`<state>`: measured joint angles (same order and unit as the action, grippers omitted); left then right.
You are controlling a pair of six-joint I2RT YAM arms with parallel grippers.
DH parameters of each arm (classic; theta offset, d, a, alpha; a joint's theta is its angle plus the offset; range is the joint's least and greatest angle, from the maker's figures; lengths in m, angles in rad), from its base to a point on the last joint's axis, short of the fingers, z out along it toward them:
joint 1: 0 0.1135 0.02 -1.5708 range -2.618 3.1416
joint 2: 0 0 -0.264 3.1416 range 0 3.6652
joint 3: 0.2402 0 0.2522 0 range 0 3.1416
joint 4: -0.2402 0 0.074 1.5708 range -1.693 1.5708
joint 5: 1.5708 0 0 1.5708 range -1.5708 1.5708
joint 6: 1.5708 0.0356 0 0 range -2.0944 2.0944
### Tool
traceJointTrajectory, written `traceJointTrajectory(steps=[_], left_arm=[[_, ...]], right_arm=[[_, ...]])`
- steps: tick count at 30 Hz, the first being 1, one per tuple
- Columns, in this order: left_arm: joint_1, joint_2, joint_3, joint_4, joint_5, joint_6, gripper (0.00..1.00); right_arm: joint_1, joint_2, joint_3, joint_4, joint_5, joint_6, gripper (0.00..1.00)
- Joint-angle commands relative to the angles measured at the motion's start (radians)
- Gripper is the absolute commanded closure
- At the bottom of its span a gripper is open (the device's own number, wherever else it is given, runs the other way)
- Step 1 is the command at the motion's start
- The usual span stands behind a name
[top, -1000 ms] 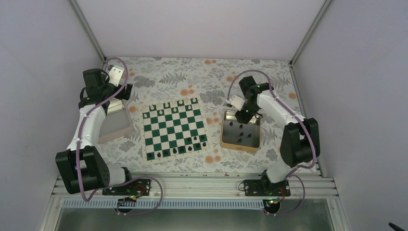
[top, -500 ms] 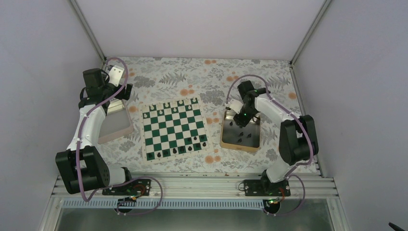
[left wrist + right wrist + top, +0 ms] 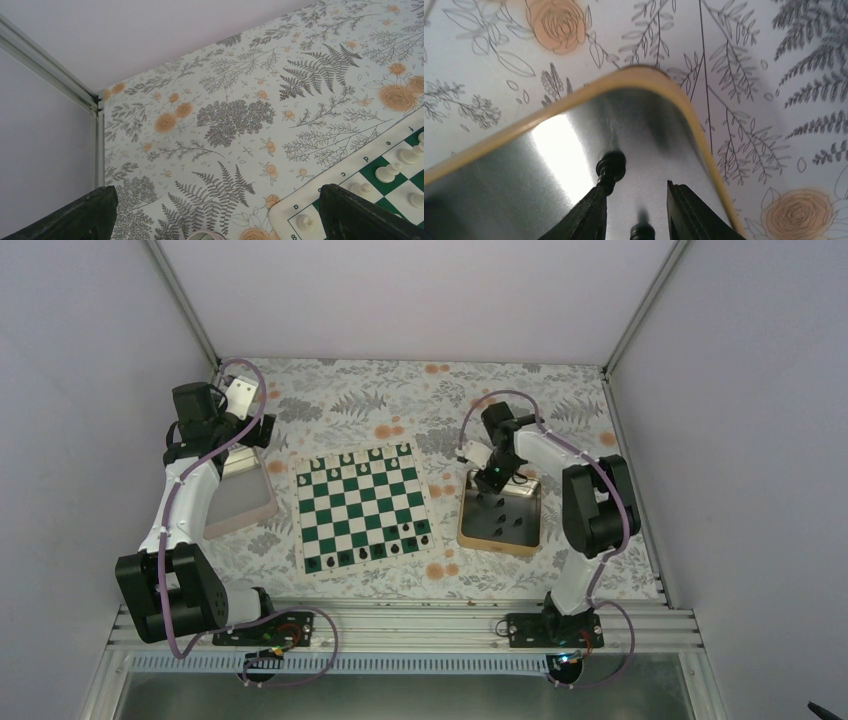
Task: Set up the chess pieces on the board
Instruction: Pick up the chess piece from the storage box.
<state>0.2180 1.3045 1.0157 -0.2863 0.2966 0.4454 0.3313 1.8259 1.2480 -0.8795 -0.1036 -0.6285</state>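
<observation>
On the board [image 3: 362, 505], mid-counter [image 3: 400, 400], the two far rows are filled with white chess pieces, but only some near squares with black ones [image 3: 378, 551]. Several are left in the gold tray [image 3: 466, 530], where the right gripper [image 3: 636, 200] is held slightly parted. The left gripper [image 3: 216, 192] is spread wide, empty.

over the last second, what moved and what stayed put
The right hand slid left over the gold tray toward its far-left corner. It is open and has taken hold of nothing. The left hand, the board and the chess pieces on it stayed put.
</observation>
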Motion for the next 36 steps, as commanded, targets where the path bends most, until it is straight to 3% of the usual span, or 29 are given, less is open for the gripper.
traceJointTrajectory(steps=[1, 15, 26, 31, 36], left_arm=[[0.004, 0.013, -0.003, 0.0, 0.004, 0.015, 0.0], [0.004, 0.019, -0.003, -0.005, 0.009, 0.017, 0.0], [0.003, 0.012, -0.003, -0.008, 0.007, 0.014, 0.0], [0.004, 0.011, -0.003, -0.006, 0.009, 0.013, 0.0], [0.004, 0.013, 0.005, -0.005, 0.005, 0.011, 0.0]], right_arm=[[0.016, 0.029, 0.039, 0.001, -0.038, -0.019, 0.67], [0.032, 0.036, 0.001, 0.001, -0.045, -0.006, 0.74], [0.048, -0.005, 0.014, -0.021, -0.025, 0.015, 0.95], [0.12, -0.071, 0.095, -0.116, 0.036, 0.044, 0.96], [0.276, -0.061, 0.299, -0.246, 0.098, 0.063, 0.95]])
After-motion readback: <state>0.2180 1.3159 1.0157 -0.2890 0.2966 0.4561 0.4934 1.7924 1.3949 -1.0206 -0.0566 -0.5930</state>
